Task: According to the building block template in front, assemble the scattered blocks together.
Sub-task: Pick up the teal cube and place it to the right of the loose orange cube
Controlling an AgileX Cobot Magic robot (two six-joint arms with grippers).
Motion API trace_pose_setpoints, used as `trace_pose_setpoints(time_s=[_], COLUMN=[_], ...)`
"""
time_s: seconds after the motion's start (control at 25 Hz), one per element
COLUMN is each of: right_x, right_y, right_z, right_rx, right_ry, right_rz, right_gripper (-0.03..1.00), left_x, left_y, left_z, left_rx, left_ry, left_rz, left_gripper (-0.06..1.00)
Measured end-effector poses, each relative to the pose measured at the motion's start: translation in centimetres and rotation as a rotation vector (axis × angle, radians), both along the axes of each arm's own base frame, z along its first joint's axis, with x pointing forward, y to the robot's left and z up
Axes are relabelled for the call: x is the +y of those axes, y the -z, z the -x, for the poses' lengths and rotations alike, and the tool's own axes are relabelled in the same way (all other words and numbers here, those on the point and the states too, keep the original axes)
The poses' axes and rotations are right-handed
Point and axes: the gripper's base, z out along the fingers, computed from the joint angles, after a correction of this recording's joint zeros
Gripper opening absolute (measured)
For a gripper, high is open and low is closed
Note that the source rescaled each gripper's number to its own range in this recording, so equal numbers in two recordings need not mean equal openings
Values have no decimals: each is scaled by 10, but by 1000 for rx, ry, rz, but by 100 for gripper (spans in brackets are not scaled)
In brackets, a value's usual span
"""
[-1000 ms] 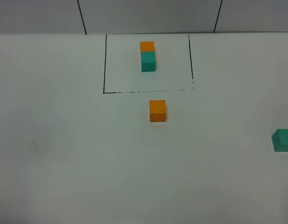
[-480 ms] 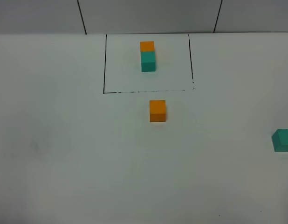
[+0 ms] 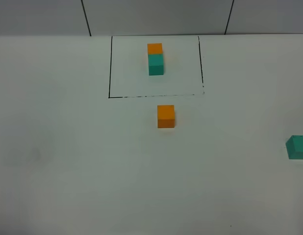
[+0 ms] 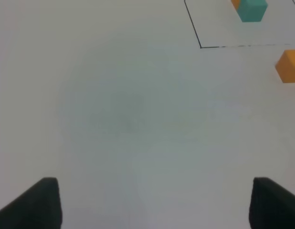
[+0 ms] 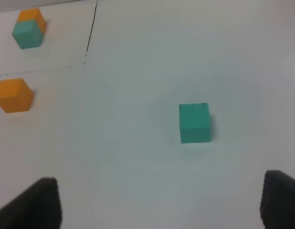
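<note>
White matte surface carries all the blocks. Nearest of all, the left jaws stand wide, their two dark fingertips far apart with only bare surface between them and nothing held. The right jaws stand wide as well, fingertips spread and gripping nothing, and they hang well short of the teal cube, which lies ahead of the gap between them. In the high view that teal cube rests flat at the far right of the scene, partly cut by the picture's edge and well apart from the other blocks. Farther back and near the middle sits the orange cube, alone and flat on the surface, just outside the near line of the black frame; the left wrist view catches it at its edge. That near line looks broken into dashes toward its right end. Inside the frame is the building block template, two cubes touching in a row, the teal half on the near side and the orange half on the far side, placed midway between the frame's left and right lines. Beyond the surface rises a pale wall crossed by two dark seams.
</note>
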Motion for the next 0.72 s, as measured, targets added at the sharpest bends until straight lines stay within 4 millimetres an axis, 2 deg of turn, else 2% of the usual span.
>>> trace_pose_setpoints(time_s=[0.72], right_x=[0], right_y=[0], right_z=[0], right_rx=[0], right_ry=[0], right_rz=[0], right_gripper=[75], left_x=[3], left_y=[1], left_z=[-1], left_rx=[12], left_ry=[-72], left_rz=[55], left_gripper=[67])
